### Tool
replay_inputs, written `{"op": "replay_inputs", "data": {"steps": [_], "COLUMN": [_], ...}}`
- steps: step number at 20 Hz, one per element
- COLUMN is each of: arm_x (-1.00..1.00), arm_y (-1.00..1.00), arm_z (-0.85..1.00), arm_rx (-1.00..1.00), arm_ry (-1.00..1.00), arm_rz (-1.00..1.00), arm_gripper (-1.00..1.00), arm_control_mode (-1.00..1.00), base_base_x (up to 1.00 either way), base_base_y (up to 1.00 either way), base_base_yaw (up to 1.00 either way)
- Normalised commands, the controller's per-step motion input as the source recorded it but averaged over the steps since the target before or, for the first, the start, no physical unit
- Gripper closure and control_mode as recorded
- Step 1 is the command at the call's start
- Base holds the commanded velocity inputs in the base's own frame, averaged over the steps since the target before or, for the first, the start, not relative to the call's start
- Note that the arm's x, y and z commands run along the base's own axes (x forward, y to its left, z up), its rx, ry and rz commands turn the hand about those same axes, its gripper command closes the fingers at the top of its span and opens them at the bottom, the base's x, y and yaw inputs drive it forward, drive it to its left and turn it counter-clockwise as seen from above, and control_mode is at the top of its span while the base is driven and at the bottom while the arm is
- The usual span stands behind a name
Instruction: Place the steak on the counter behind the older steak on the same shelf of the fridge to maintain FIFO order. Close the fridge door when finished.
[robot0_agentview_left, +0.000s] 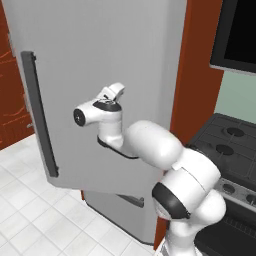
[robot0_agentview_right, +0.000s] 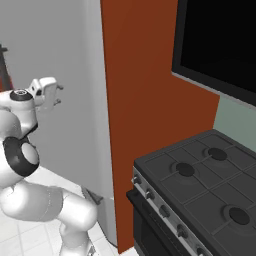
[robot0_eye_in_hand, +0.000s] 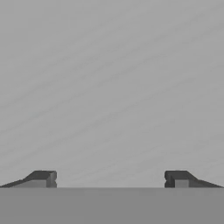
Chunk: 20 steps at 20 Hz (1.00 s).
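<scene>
The fridge door (robot0_agentview_left: 100, 50) is a tall grey panel with a dark bar handle (robot0_agentview_left: 40, 115) and stands swung partly open, angled out from the fridge (robot0_agentview_right: 75, 60). My gripper (robot0_agentview_left: 117, 90) is up against the door's outer face, right of the handle, at mid height. It also shows in the right base view, gripper (robot0_agentview_right: 52, 92). In the hand view the gripper (robot0_eye_in_hand: 109, 179) is open, its fingertips (robot0_eye_in_hand: 43, 178) wide apart with nothing between them, facing plain grey door surface. The steak, the older steak, the shelf and the counter are hidden or out of view.
The fridge's bottom drawer (robot0_agentview_left: 125, 212) sits below the door. A reddish-brown cabinet panel (robot0_agentview_right: 150, 100) stands right of the fridge, then a dark stove (robot0_agentview_right: 200, 185) under a black microwave (robot0_agentview_right: 220, 40). White tiled floor (robot0_agentview_left: 30, 220) lies to the left.
</scene>
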Motion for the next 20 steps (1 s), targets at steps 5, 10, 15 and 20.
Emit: {"op": "replay_inputs", "data": {"steps": [5,10,15,20], "arm_x": [0.53,0.49,0.45,0.41], "arm_y": [0.00,-0.13,-0.36,-0.54], "arm_z": [0.00,0.00,-0.01,-0.02], "arm_rx": [0.00,0.00,0.00,0.00], "arm_ry": [-0.07,-0.07,-0.11,-0.14], "arm_rz": [-0.23,-0.19,-0.18,-0.18], "arm_gripper": [-1.00,-1.00,-1.00,-1.00], "arm_control_mode": [-1.00,-1.00,-1.00,-1.00], "base_base_x": [0.00,0.00,0.00,0.00], "base_base_y": [0.00,0.00,0.00,0.00], "base_base_yaw": [0.00,0.00,0.00,0.00]}}
